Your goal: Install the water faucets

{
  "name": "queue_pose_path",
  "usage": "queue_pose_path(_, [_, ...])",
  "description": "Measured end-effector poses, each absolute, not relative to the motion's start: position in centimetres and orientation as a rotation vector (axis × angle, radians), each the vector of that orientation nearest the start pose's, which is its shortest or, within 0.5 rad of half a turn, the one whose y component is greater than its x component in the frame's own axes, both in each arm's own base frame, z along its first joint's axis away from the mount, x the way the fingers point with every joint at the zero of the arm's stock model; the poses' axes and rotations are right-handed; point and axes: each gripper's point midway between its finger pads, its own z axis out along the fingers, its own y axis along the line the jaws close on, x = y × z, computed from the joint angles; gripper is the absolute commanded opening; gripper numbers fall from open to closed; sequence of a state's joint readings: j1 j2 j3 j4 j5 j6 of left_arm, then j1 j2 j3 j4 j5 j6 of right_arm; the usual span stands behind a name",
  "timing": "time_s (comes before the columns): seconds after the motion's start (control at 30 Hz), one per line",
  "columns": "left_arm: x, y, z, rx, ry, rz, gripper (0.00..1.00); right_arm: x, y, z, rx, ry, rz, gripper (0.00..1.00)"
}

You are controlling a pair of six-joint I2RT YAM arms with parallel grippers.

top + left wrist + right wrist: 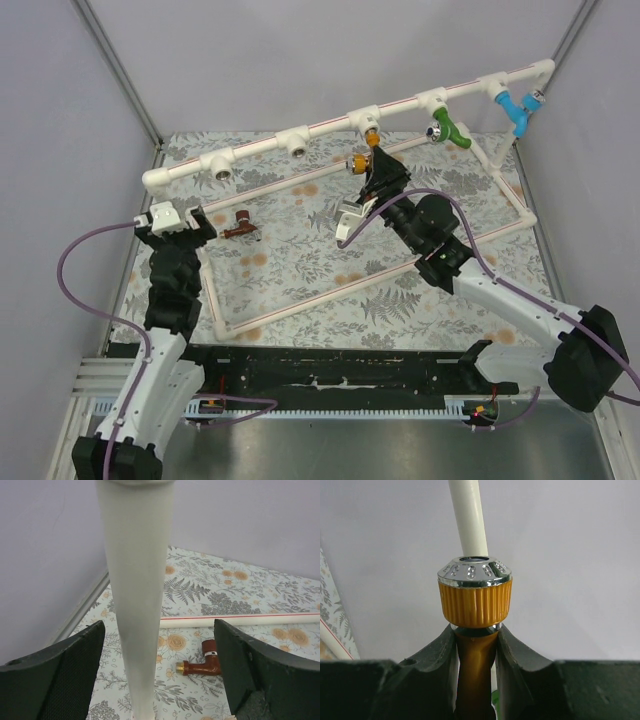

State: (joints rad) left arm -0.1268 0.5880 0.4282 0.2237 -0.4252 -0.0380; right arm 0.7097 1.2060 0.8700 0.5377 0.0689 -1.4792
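Note:
My right gripper point(374, 172) is shut on the orange-yellow water faucet point(360, 160), holding it just below a tee point(366, 120) of the raised white pipe. In the right wrist view both fingers point(440, 655) press the faucet's stem under its ribbed orange cap point(475, 602), which carries a silvery end. The dark reddish-brown water faucet point(240, 228) lies loose on the floral mat, also visible in the left wrist view point(202, 664). My left gripper point(185, 222) stands open astride an upright white pipe leg point(137, 605), its fingers point(75, 665) apart from the pipe.
A green tap point(448, 130) and a light blue tap point(515, 108) hang from tees further right on the raised pipe. Bare tees point(222, 165) sit on its left half. A low white pipe frame point(300, 305) borders the mat. Grey walls enclose the table.

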Motion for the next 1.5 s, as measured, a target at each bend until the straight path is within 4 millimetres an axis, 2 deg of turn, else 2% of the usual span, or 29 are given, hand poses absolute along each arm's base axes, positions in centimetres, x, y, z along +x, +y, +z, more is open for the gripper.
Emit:
queue_pose_path(0.07, [30.3, 3.5, 25.2, -0.284, 1.486, 0.198, 0.88, 35.4, 23.4, 38.1, -1.236, 0.677, -0.719, 0.0])
queue_pose_path(0.17, [31.0, 3.9, 25.0, -0.312, 1.475, 0.221, 0.77, 35.6, 23.6, 38.0, -1.256, 0.651, -0.751, 0.0])
queue_pose_path(0.23, [31.3, 4.2, 25.1, -0.328, 1.455, 0.23, 0.77, 35.6, 23.7, 38.0, -1.27, 0.638, -0.769, 0.0])
queue_pose_path(0.33, [31.6, 4.4, 25.6, -0.33, 1.424, 0.243, 0.77, 35.7, 23.7, 37.9, -1.296, 0.626, -0.792, 0.0])
queue_pose_path(0.43, [32.0, 4.4, 25.9, -0.312, 1.406, 0.257, 0.84, 35.6, 23.6, 38.0, -1.323, 0.623, -0.804, 0.0])
queue_pose_path(0.5, [32.2, 4.4, 25.8, -0.302, 1.401, 0.265, 0.88, 35.5, 23.5, 38.1, -1.338, 0.626, -0.808, 0.0])
queue_pose_path(0.57, [32.3, 4.4, 25.4, -0.294, 1.4, 0.271, 0.88, 35.5, 23.5, 38.1, -1.355, 0.632, -0.812, 0.0])
queue_pose_path(0.67, [32.4, 4.4, 25.2, -0.28, 1.402, 0.279, 0.76, 35.6, 23.4, 38.3, -1.381, 0.64, -0.813, 0.0])
queue_pose_path(0.73, [32.5, 4.2, 25.3, -0.267, 1.396, 0.278, 0.61, 35.8, 23.2, 38.4, -1.406, 0.648, -0.819, 0.0])
queue_pose_path(0.83, [32.4, 4.4, 25.5, -0.262, 1.387, 0.287, 0.49, 36.0, 23.0, 38.4, -1.439, 0.645, -0.835, 0.0])
queue_pose_path(0.93, [32.2, 5.0, 25.6, -0.281, 1.382, 0.307, 0.31, 36.3, 22.8, 38.4, -1.476, 0.622, -0.864, 0.0])
queue_pose_path(1.03, [32.0, 5.3, 25.5, -0.289, 1.381, 0.318, 0.22, 36.5, 22.5, 38.5, -1.515, 0.601, -0.883, 0.0])
queue_pose_path(1.3, [32.0, 5.2, 25.5, -0.287, 1.381, 0.316, 0.02, 37.0, 22.2, 38.4, -1.562, 0.559, -0.878, 0.0])
queue_pose_path(1.5, [32.0, 5.1, 25.5, -0.289, 1.382, 0.318, 0.02, 37.0, 22.2, 38.4, -1.525, 0.588, -0.824, 0.0])
